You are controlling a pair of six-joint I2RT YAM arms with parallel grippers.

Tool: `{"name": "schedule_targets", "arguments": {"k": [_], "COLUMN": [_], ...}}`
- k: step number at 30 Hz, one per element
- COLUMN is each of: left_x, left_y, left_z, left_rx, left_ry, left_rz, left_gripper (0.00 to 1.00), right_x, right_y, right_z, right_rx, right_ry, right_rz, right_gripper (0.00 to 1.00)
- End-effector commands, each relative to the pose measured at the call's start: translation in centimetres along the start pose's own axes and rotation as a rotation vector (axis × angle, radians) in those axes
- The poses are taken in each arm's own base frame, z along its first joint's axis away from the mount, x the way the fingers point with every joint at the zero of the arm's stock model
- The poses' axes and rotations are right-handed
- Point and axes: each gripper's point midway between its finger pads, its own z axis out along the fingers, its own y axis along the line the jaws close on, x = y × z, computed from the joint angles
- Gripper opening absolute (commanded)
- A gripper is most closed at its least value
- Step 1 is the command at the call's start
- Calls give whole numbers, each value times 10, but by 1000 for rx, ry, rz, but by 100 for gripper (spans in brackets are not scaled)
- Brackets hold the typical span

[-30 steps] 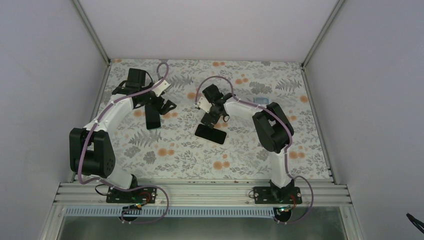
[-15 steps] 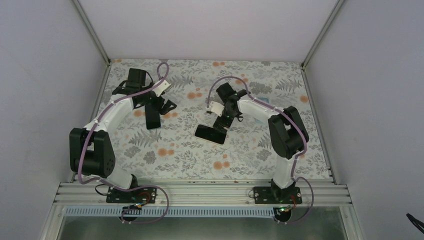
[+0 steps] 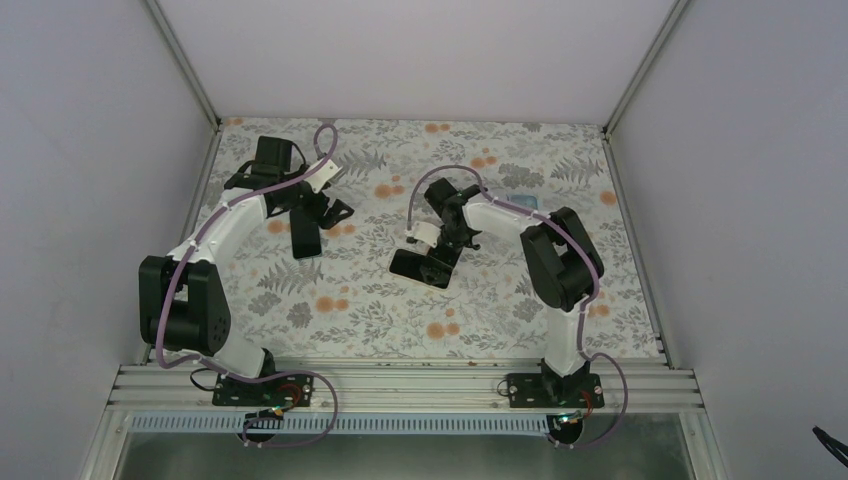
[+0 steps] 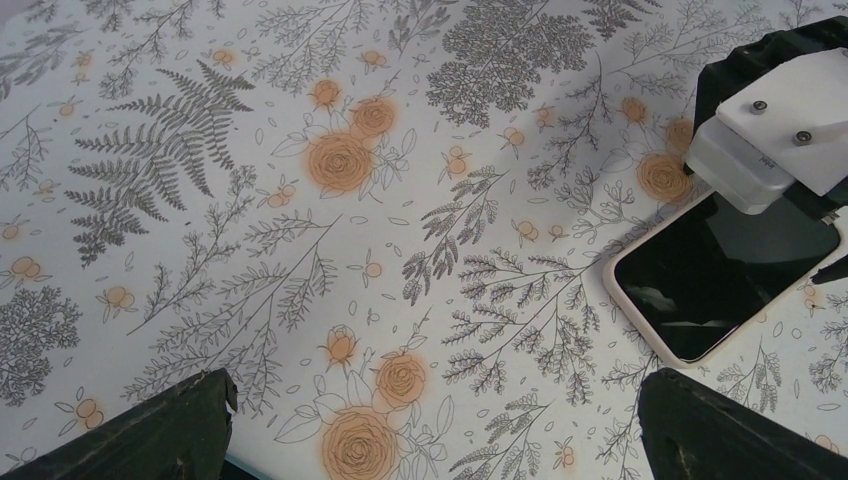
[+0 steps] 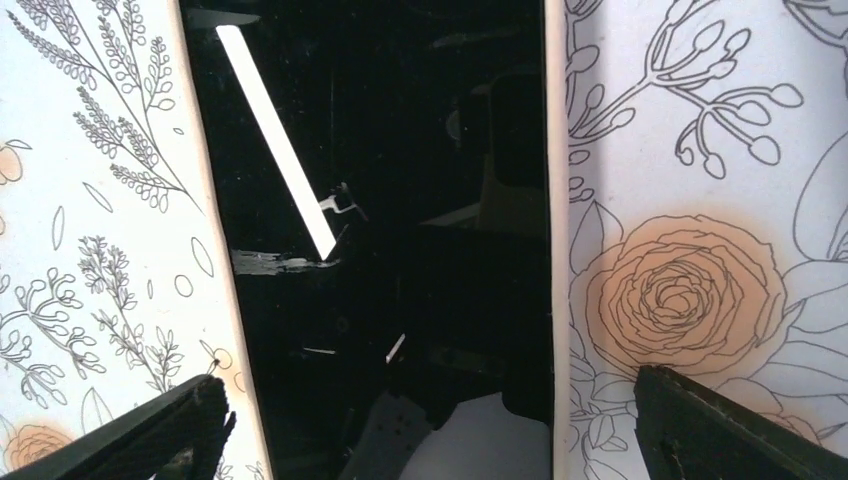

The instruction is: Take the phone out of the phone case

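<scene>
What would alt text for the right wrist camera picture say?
A phone with a black, reflective screen in a pale case lies on a floral tablecloth. The right end effector hangs over it, open, a dark fingertip in each bottom corner.

Two claws, left claw (image 3: 318,218) and right claw (image 3: 440,252); one phone (image 3: 410,268); one dark slab (image 3: 305,242).

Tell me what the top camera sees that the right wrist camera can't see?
Only the top camera shows both whole arms, the open left gripper and a dark flat thing lying by it. Only the right wrist camera shows light streaks mirrored on the screen of the phone, with the open right gripper straddling it, one finger each side. Both show the phone in its pale case and the flowered table cover.
</scene>
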Motion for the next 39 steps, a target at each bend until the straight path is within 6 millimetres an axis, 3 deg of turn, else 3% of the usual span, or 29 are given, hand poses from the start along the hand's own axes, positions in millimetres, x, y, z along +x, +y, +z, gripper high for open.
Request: {"name": "schedule_targets", "arguments": {"k": [1, 10, 17, 23, 33, 36, 39], "left_x": [-2, 1, -2, -2, -2, 0, -1], "left_y": [1, 1, 2, 3, 2, 1, -3], "left_z": [-4, -3, -2, 0, -1, 2, 5], "left_rx": [-11, -14, -11, -8, -6, 5, 37], "left_ry": [-10, -7, -13, -11, -5, -1, -7], "left_rz": [8, 0, -6, -11, -7, -12, -19], "left_gripper": [100, 100, 100, 100, 100, 100, 100], "right_x": [7, 23, 56, 77, 66, 53, 23], "right_y": [11, 24, 13, 6, -1, -2, 1], "right_z": [20, 38, 54, 66, 67, 60, 37], "right_rx": [-23, 77, 187, 235, 256, 266, 276], "right_ry": [42, 137, 246, 329, 319, 265, 140], "right_rz": [11, -61, -64, -68, -63, -57, -65], "right_gripper": [100, 100, 99, 92, 72, 68, 62]}}
